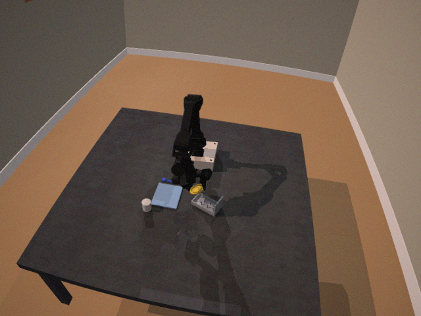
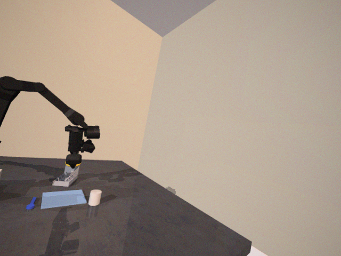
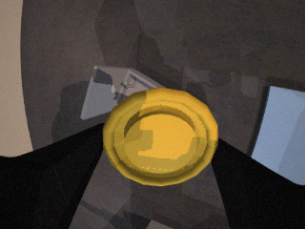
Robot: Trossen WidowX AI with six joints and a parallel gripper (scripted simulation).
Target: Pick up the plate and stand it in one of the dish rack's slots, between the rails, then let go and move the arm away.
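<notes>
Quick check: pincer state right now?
Pincer: shut on the yellow plate, held above the dish rack.

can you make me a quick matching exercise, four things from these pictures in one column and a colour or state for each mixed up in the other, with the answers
Things
1. plate
2. dish rack
3. flat mat
4. short cylinder

Colour or state
A. white, standing upright on the table
B. yellow, held in the claw above the table
C. light blue, lying flat beside the rack
D. grey, no plate in its slots yet

Pairs: 1-B, 2-D, 3-C, 4-A
</notes>
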